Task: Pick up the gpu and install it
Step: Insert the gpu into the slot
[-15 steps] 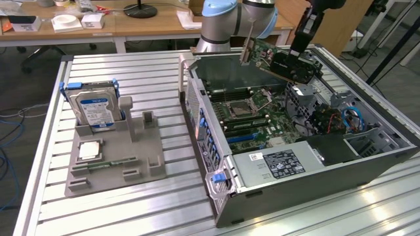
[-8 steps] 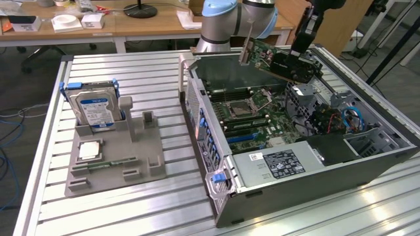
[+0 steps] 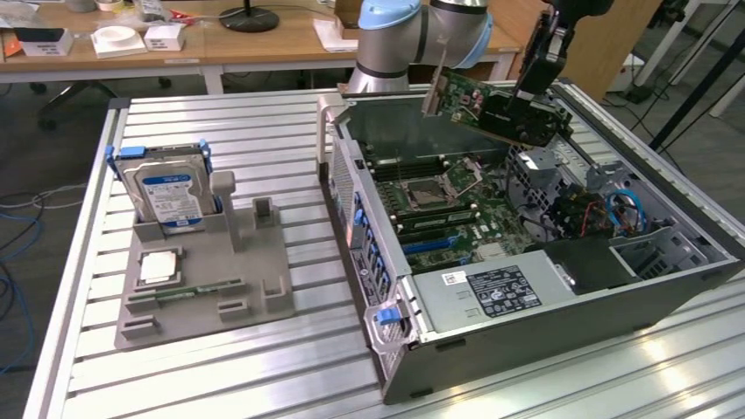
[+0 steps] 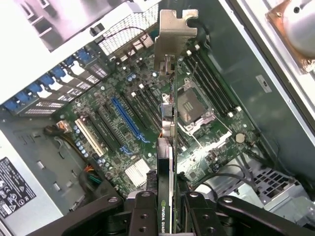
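The gpu (image 3: pixel 495 106), a green and black card with a silver bracket at one end, hangs tilted in the air above the open computer case (image 3: pixel 652 292). My gripper (image 3: pixel 533 87) is shut on its black cooler end, reaching down from above. In the wrist view the gpu (image 4: pixel 167 137) shows edge-on between my fingers (image 4: pixel 147 216), its silver bracket pointing away from me. Below it lies the motherboard (image 4: pixel 123 162) with a long blue slot (image 4: pixel 129 119) and the bare processor socket (image 4: pixel 193 105).
A grey fixture (image 3: pixel 250 279) on the slatted table holds a silver hard drive (image 3: pixel 169 194) with a blue-white label, a processor (image 3: pixel 160 266) and a narrow green memory stick (image 3: pixel 187 294). The case's raised side wall (image 3: pixel 366 253) and power supply (image 3: pixel 495 288) border the motherboard. The robot's base (image 3: pixel 402 39) stands behind the case.
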Available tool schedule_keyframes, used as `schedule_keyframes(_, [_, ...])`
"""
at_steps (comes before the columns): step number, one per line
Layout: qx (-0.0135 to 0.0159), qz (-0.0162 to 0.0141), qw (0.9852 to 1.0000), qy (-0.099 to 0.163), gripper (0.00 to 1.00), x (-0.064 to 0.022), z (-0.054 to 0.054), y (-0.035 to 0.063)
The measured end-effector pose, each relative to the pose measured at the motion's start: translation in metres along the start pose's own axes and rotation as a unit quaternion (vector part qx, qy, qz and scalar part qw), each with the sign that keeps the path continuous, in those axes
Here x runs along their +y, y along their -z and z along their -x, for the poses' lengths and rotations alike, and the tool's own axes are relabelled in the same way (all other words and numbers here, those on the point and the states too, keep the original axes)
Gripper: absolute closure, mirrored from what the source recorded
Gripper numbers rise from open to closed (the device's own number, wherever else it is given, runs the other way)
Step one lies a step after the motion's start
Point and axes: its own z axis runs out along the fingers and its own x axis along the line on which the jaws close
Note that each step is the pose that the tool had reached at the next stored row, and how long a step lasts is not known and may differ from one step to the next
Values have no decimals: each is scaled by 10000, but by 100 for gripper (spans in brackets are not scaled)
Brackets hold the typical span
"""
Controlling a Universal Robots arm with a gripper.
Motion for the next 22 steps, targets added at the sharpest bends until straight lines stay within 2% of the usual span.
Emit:
schedule_keyframes(6, [13, 7, 9996, 284, 74, 0, 0, 0])
schedule_keyframes(11, [25, 13, 9986, 537, 74, 0, 0, 0])
schedule_keyframes(16, [35, 18, 9970, 777, 74, 0, 0, 0])
schedule_keyframes(22, [48, 25, 9943, 1066, 74, 0, 0, 0])
